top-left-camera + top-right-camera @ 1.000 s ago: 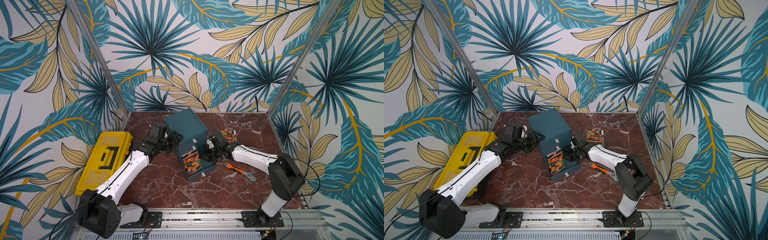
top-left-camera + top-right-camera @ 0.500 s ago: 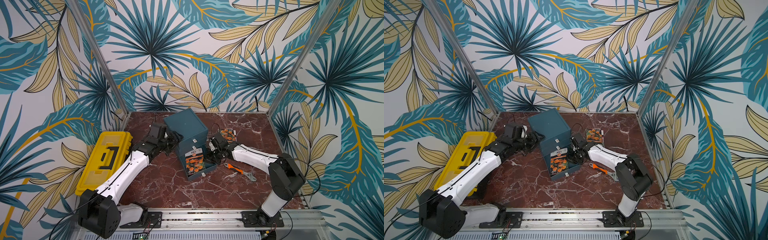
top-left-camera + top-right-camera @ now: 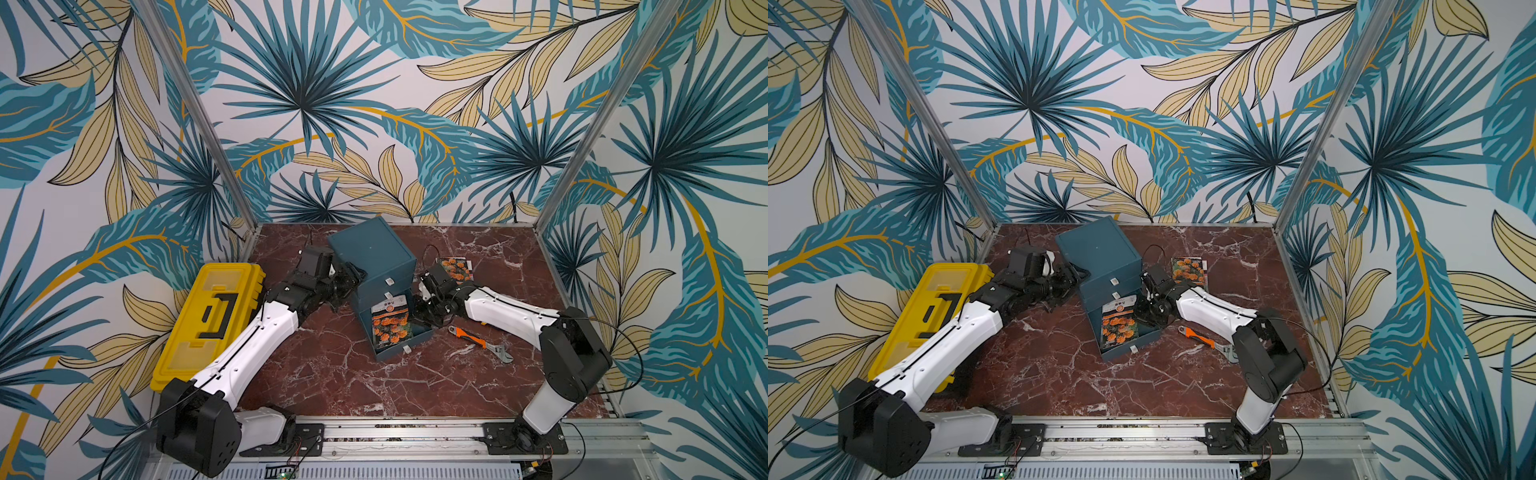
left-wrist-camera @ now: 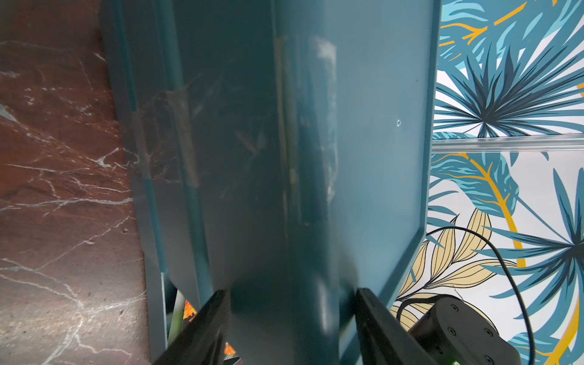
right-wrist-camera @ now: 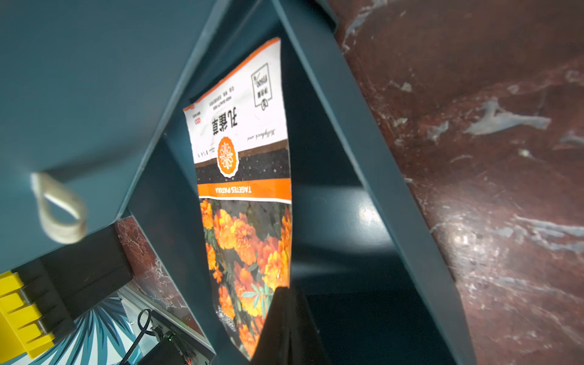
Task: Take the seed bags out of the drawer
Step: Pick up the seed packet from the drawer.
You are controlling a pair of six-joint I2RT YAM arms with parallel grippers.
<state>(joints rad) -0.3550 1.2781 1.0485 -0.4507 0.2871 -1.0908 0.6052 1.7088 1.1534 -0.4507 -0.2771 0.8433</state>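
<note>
Two arms reach in from the near rail toward a dark blue cabinet [image 3: 372, 253] [image 3: 1098, 253] that stands on the red marble table [image 3: 332, 395]. Nearest the rail, the cabinet's bottom drawer [image 3: 399, 353] [image 3: 1129, 351] [image 5: 363, 158] juts open toward the front. One seed bag [image 3: 388, 328] [image 3: 1119, 322] [image 5: 243, 189], printed with orange blooms under a white band of text, sits in that drawer. It is tilted up, with its white end raised toward the drawer's back.

The right end effector [image 3: 415, 316] [image 3: 1142, 316] [image 5: 282, 294] is pinched closed on the bag's edge on the right arm's side. In the right wrist view its dark fingers overlap the flower end of the bag. A pale fabric loop [image 5: 58, 208] hangs from a drawer front above.

Just to the right of the open drawer, apart from it, an orange-handled wrench [image 3: 478, 343] [image 3: 1208, 340] lies flat on the table. Well to the cabinet's left sits a closed yellow toolbox [image 3: 208, 320] [image 3: 926, 316] with a black handle.

At the cabinet's left side, the left end effector [image 3: 351, 276] [image 3: 1075, 276] [image 4: 292, 294] clamps the cabinet. The left wrist view shows one finger [image 4: 205, 322] on each side of an upright corner edge, both touching the blue panels [image 4: 363, 126].

Farthest back, right of the cabinet and near it, a second seed bag [image 3: 456, 269] [image 3: 1188, 270] lies flat on the table with its orange flowers facing up.
</note>
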